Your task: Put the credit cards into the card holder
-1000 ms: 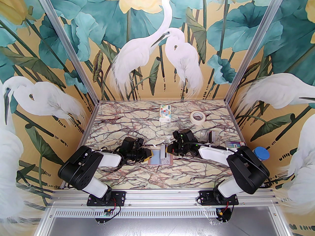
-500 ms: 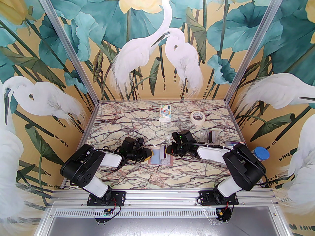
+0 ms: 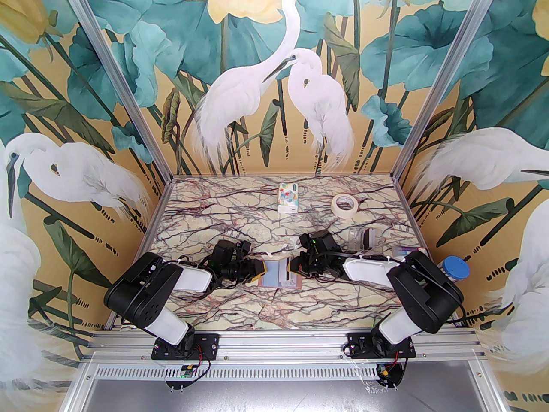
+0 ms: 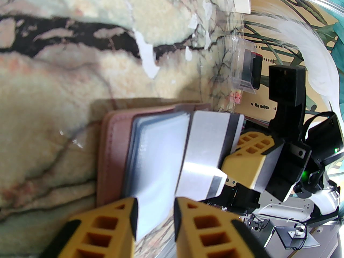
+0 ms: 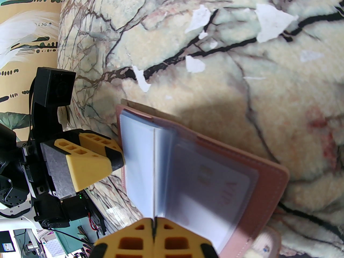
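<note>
Left gripper [image 3: 258,271]: low over the worktop [image 3: 240,221], jaws part-closed on the pale sleeve leaves at the left edge of the card holder [image 3: 269,278]. Card holder: lying open near the middle of the worktop, pink cover down, blue lining up. Credit card [image 4: 207,144]: whitish with a dark stripe, standing on edge over the open holder, among its leaves. Right gripper [image 5: 153,234]: jaws together, clamped on that card's right end. Depth of insertion cannot be told.

The right gripper [image 3: 293,268] moved a little left, and its card [image 3: 282,271] went further over the open card holder [image 3: 270,275]. The right elbow [image 3: 424,290] swung left too.
</note>
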Controlling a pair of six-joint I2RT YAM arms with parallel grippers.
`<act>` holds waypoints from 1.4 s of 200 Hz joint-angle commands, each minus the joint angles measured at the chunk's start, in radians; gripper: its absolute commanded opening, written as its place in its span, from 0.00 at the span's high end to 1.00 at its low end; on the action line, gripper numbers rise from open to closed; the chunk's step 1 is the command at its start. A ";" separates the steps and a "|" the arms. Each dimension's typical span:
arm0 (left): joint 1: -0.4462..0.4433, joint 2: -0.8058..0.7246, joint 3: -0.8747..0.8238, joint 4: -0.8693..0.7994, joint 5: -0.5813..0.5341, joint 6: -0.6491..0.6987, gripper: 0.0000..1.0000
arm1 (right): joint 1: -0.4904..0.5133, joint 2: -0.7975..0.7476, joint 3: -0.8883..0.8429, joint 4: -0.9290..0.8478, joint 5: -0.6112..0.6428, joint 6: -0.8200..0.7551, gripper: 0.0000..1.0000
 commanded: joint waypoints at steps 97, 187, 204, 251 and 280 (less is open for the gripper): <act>-0.006 0.007 -0.028 -0.055 -0.045 0.026 0.71 | 0.013 0.034 -0.044 0.089 -0.001 0.050 1.00; -0.007 0.012 -0.030 -0.060 -0.048 0.030 0.71 | 0.016 0.045 -0.041 0.105 -0.015 0.061 1.00; -0.007 0.011 -0.030 -0.062 -0.048 0.030 0.71 | 0.018 0.054 -0.046 0.117 -0.015 0.065 1.00; -0.007 0.013 -0.025 -0.072 -0.048 0.036 0.71 | 0.018 0.059 -0.052 0.116 -0.011 0.058 1.00; -0.007 0.016 -0.022 -0.074 -0.048 0.038 0.72 | 0.019 0.062 -0.056 0.102 -0.007 0.046 1.00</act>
